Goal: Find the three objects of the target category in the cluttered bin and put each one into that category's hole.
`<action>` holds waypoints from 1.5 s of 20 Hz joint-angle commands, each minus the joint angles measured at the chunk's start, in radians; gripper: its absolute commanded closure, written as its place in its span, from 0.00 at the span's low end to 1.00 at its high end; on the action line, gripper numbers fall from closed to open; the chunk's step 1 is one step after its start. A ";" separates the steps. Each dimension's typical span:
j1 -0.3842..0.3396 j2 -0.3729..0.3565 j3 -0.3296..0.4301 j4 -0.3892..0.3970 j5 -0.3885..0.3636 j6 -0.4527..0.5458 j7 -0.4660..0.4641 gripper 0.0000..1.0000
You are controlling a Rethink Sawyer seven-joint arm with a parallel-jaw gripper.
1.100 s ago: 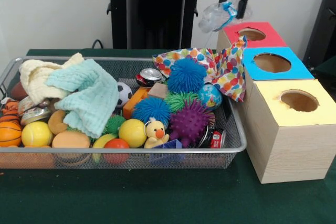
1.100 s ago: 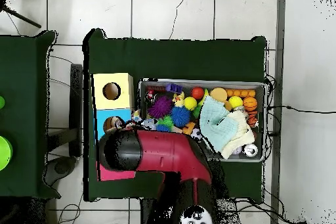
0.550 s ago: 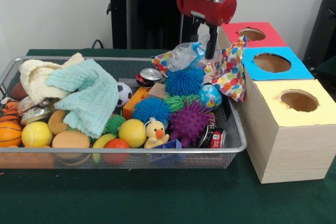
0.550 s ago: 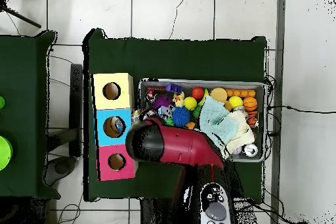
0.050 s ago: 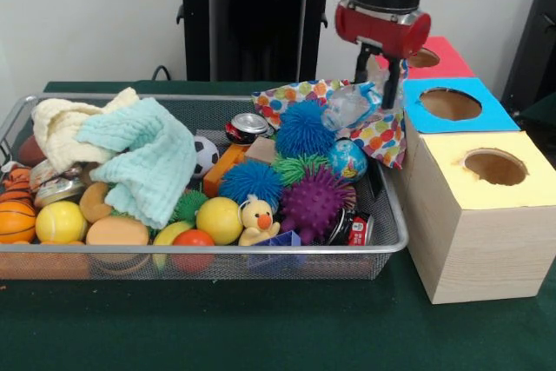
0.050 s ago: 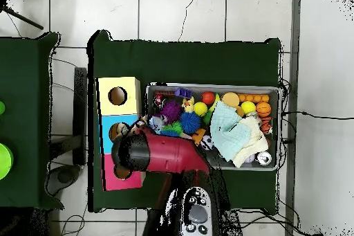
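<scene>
My gripper [image 5: 375,89] hangs over the bin's right end, just left of the blue-topped box [image 5: 452,107], and holds a crumpled clear plastic bottle [image 5: 346,110]. The bottle dangles above the blue spiky ball [image 5: 306,126] and the polka-dot cloth [image 5: 382,132]. The red-topped box [image 5: 439,56], the blue one and the yellow-topped box [image 5: 493,168] stand in a row, each with a round hole. In the overhead view the red arm [image 6: 162,153] covers the gripper, the bottle and parts of the blue and red boxes.
The wire bin [image 5: 200,251] holds spiky balls, sports balls, a rubber duck [image 5: 257,220], cans [image 5: 247,126] and two towels [image 5: 139,158]. The yellow box [image 6: 117,96] and most of the bin [image 6: 271,89] show uncovered from overhead.
The arm came down with the bottle over the bin, then shifted right toward the boxes. The bottle now hangs beside the blue box. The bin's contents have not moved.
</scene>
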 commanded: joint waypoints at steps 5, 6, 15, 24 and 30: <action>0.099 -0.136 -0.061 -0.035 0.143 0.375 0.278 1.00; 0.102 -0.142 -0.068 -0.040 0.142 0.390 0.269 1.00; 0.019 -0.020 0.006 0.078 0.161 0.013 0.154 1.00; -0.006 0.072 0.023 0.093 0.129 -0.177 0.148 1.00; 0.078 0.086 -0.031 0.076 0.188 -0.156 0.214 1.00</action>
